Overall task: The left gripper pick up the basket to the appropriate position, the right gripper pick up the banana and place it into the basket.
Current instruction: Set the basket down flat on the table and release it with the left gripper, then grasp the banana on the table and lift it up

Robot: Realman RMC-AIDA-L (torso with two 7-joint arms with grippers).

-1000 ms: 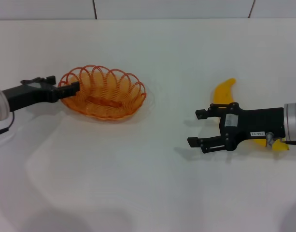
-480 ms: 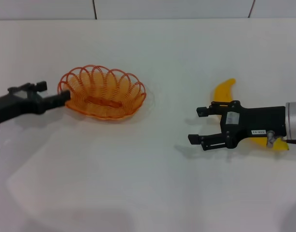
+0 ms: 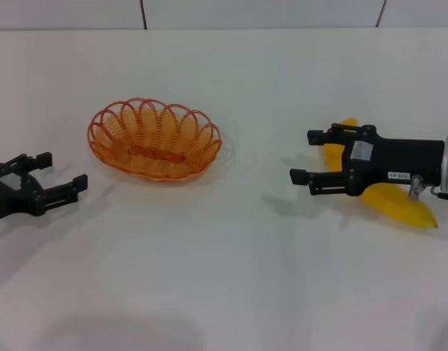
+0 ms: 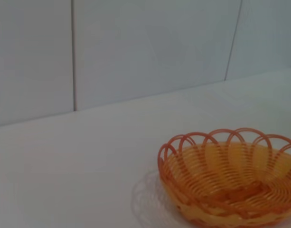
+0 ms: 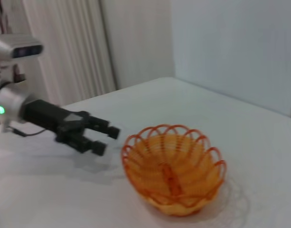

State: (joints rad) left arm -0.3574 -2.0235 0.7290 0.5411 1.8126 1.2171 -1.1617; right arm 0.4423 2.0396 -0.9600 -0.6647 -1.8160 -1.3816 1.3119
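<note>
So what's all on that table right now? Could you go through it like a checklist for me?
Surface: plain white table.
Job's things: shallow orange wire basket, upright and with nothing in it; smooth yellow curved banana lying on the table, partly hidden by the right arm.
Clutter: nothing seen.
Grippers: left gripper open, apart from the basket; right gripper open, above the banana, holding nothing.
Cables: a short black cable on each arm.
Surroundings: pale tiled wall behind the table.

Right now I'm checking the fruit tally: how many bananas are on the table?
1. The banana lies on the table's right side, partly hidden under the right gripper. The basket on the left holds none.
</note>
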